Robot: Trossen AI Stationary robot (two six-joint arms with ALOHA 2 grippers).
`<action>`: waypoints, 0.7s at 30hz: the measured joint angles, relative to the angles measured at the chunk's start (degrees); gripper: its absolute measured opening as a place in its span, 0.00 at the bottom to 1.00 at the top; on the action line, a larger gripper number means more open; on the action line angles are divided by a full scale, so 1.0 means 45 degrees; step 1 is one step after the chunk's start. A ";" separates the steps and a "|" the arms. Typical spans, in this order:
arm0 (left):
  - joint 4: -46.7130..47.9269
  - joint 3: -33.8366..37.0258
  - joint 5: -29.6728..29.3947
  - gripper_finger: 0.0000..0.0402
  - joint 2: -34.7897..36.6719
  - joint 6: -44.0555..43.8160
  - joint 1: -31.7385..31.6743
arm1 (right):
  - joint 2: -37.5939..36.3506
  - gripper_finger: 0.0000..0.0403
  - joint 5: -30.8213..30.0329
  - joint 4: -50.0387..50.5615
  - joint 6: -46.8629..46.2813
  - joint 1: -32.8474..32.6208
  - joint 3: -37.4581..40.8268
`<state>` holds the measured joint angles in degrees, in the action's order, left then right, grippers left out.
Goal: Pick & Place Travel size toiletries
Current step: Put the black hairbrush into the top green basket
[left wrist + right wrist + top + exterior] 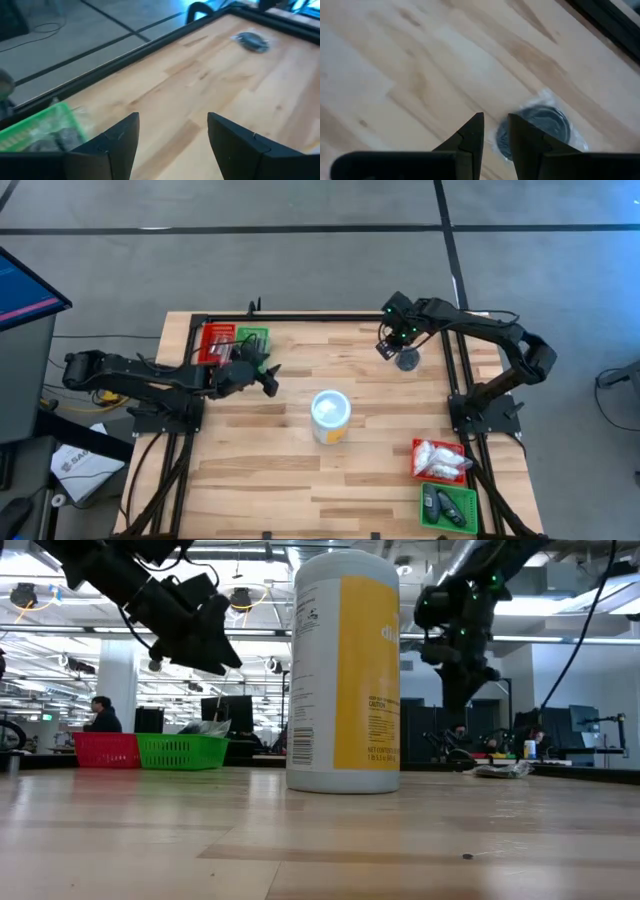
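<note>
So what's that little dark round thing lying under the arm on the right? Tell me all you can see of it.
The dark grey round piece is a flat disc with ringed ridges, sealed in a clear crinkly wrapper. It lies flat on the wooden table near the far right edge, alone. The right gripper hangs well above and a little to one side of it, its fingers close together, apparently not touching it. From overhead it shows as a small grey spot.

I see my left gripper (172, 137) spread wide above bare wooden table (200, 95), a green tray (42, 132) near one finger, a dark round piece (252, 41) far off.
</note>
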<state>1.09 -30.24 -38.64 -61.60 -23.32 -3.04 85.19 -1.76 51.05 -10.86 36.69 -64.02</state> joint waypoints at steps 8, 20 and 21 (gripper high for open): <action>-0.0295 0.0000 -0.0008 0.56 0.0000 -0.0011 0.0853 | 0.0000 0.19 0.0010 -0.0103 -0.1059 0.1968 0.1322; -0.0520 0.0000 -0.0016 0.56 0.0000 -0.0011 0.1110 | 0.0000 0.19 0.0046 -0.1008 -0.1543 0.3806 0.3146; -0.0539 0.0000 -0.0018 0.56 0.0000 -0.0014 0.1110 | 0.0000 0.19 0.0042 -0.1107 -0.1523 0.3907 0.3242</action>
<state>-1.33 -30.24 -38.72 -61.60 -23.39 1.96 85.19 -1.57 46.06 -17.71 54.27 -49.43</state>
